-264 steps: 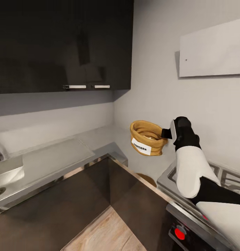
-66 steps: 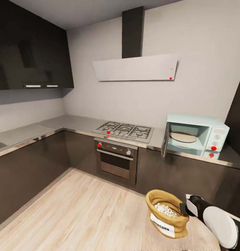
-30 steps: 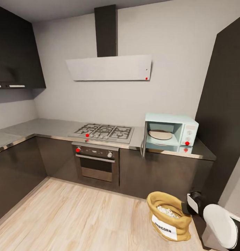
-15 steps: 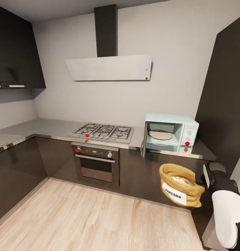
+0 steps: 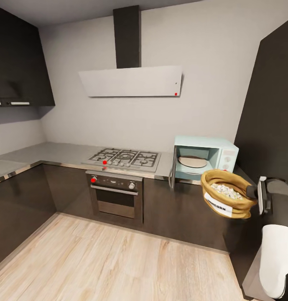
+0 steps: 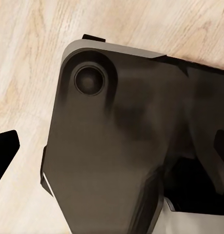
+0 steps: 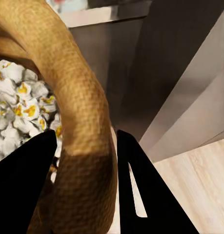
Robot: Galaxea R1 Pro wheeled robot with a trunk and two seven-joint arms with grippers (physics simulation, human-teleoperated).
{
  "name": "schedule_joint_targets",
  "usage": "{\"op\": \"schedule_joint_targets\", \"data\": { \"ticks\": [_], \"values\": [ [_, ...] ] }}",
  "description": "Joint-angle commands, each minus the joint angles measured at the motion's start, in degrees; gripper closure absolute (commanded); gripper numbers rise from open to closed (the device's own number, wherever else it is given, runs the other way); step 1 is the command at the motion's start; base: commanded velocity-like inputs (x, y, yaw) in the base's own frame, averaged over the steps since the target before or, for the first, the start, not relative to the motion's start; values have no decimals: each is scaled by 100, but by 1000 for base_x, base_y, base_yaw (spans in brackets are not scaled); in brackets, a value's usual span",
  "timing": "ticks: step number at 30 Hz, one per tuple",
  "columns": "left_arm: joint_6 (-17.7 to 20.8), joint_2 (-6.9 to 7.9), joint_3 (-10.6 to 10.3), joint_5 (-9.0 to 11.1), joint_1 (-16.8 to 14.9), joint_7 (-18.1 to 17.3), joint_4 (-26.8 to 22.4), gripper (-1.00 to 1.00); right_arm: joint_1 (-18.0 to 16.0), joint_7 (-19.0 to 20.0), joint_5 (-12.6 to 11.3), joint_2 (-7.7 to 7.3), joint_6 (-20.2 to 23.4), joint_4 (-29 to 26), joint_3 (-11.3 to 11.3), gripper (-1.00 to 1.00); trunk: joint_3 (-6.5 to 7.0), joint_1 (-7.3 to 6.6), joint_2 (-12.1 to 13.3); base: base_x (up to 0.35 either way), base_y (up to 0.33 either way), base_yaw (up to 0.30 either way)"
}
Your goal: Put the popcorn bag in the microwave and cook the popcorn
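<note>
With its black fingers clamped on the rolled rim, the right gripper (image 5: 257, 193) should carry the tan cloth popcorn bag (image 5: 226, 193) level into the open mint-white microwave (image 5: 204, 160), clearing its door; the left gripper's state I cannot tell.

One popcorn bag (image 5: 227, 200), one microwave (image 5: 204, 160), one oven (image 5: 115, 197), one range hood (image 5: 131, 81).

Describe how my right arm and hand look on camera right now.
Right arm: glossy white rounded shell, with a black wrist section above it. Right hand is black with a pale grey-white plate on its side; its fingers are flat, matt black, tapering blades. No cables or markings visible.
</note>
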Motion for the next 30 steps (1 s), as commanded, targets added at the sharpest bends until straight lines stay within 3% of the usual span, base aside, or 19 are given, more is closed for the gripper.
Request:
{"op": "schedule_joint_targets", "data": {
  "ticks": [1, 2, 5, 7, 11, 18, 30],
  "values": [
    [-6, -4, 24, 21, 2, 7, -10, -100, -4, 9, -18, 4, 21, -123, 5, 100, -7, 1, -4, 0, 0, 0],
    [-6, -4, 25, 21, 2, 4, -10, -100, -4, 9, -32, 5, 21, -181, 19, 100, -7, 1, -4, 0, 0, 0],
    [-6, -5, 30, 23, 2, 8, -9, -100, -4, 8, -54, -1, 21, -237, 449, 100, -7, 1, -4, 0, 0, 0],
    [-6, -5, 31, 25, 2, 10, -10, -100, -4, 8, -107, -1, 21, -242, 560, 100, -7, 1, -4, 0, 0, 0],
    [-6, -5, 27, 27, 2, 11, -10, -100, -4, 8, -310, -1, 21, -253, 605, 100, -7, 1, -4, 0, 0, 0],
    [-6, -5, 24, 21, 2, 6, -10, -100, -4, 1, -335, -1, 21, -260, 615, 100, -7, 1, -4, 2, 0, 0],
    [-6, 3, 15, 34, 2, 2, -3, -100, -4, -9, -327, 1, 21, -260, 618, 100, -7, 1, -4, 296, 0, 0]
  ]
}}
